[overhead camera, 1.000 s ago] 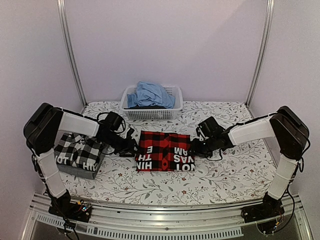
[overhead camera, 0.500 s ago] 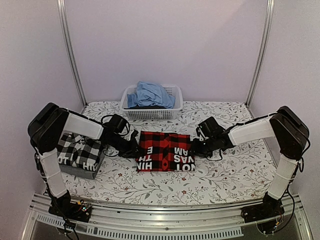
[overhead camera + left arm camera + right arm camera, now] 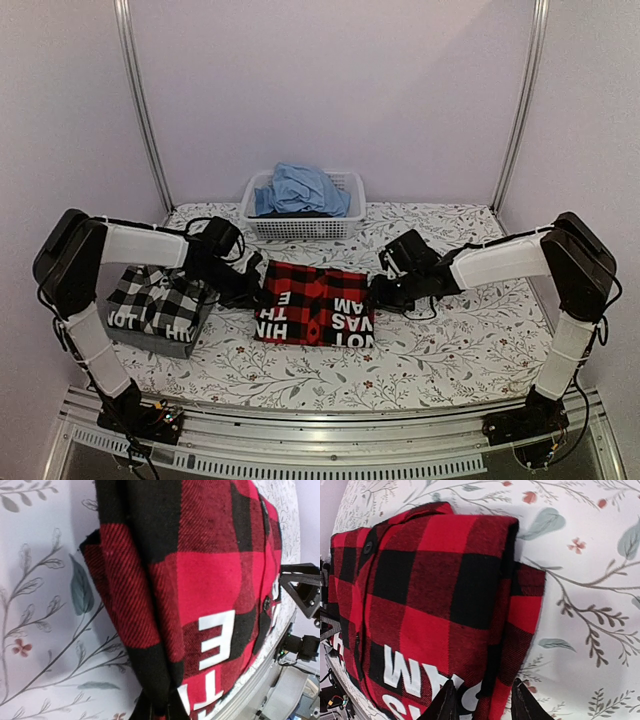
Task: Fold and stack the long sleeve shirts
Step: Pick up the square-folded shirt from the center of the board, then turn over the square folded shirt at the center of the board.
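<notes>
The red flannel shirt (image 3: 318,318) is grasped at one edge. It is clenched by the left gripper (image 3: 251,292) — the right gripper (image 3: 378,293) is still part open at the other edge.

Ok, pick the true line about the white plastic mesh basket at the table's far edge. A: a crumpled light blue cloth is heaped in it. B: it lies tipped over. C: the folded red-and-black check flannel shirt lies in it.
A: the white plastic mesh basket stands upright with a crumpled light blue cloth heaped in it; the folded red-and-black check flannel shirt lies on the floral table in front.
</notes>
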Controlling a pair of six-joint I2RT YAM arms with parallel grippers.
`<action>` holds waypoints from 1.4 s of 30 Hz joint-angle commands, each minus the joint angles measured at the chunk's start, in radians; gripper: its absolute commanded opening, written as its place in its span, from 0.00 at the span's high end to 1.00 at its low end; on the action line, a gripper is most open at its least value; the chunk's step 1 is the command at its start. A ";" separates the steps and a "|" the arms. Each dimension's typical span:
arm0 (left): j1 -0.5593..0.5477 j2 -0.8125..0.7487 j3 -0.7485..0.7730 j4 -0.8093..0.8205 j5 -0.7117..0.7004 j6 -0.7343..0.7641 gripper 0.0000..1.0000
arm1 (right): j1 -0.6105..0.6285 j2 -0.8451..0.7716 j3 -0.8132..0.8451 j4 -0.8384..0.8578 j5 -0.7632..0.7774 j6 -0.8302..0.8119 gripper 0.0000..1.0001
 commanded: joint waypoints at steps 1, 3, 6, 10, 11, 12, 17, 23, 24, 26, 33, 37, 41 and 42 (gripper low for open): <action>0.058 -0.073 0.080 -0.271 -0.031 0.205 1.00 | 0.049 0.000 0.124 -0.016 0.002 0.000 0.63; 0.073 -0.096 0.115 -0.345 -0.061 0.252 1.00 | 0.077 0.021 0.180 -0.022 0.011 0.009 0.64; 0.094 -0.124 0.164 -0.415 -0.076 0.291 1.00 | 0.108 0.069 0.237 -0.002 0.021 0.024 0.68; 0.100 -0.156 0.209 -0.465 -0.095 0.311 1.00 | 0.125 0.144 0.301 0.027 -0.012 0.041 0.74; 0.103 -0.163 0.219 -0.474 -0.093 0.315 1.00 | 0.127 0.174 0.311 0.022 -0.013 0.041 0.76; 0.104 -0.170 0.231 -0.482 -0.088 0.318 1.00 | 0.128 0.187 0.314 0.026 -0.007 0.041 0.77; 0.105 -0.194 0.281 -0.502 -0.050 0.322 1.00 | 0.129 0.272 0.338 0.051 -0.038 0.044 0.80; 0.105 -0.210 0.344 -0.498 0.020 0.305 1.00 | 0.131 0.368 0.398 0.140 -0.116 0.085 0.83; 0.103 -0.212 0.362 -0.493 0.040 0.300 1.00 | 0.135 0.383 0.418 0.150 -0.134 0.095 0.83; 0.100 -0.213 0.411 -0.487 0.087 0.292 1.00 | 0.141 0.428 0.473 0.163 -0.159 0.104 0.83; 0.048 -0.166 0.523 -0.416 0.184 0.238 1.00 | 0.171 0.613 0.714 0.293 -0.285 0.184 0.83; 0.012 -0.074 0.544 -0.342 0.205 0.200 1.00 | 0.189 0.699 0.826 0.371 -0.334 0.233 0.80; -0.004 0.030 0.560 -0.291 0.224 0.176 1.00 | 0.190 0.735 0.822 0.432 -0.369 0.265 0.75; -0.011 0.054 0.569 -0.286 0.228 0.176 1.00 | 0.190 0.734 0.810 0.439 -0.368 0.266 0.74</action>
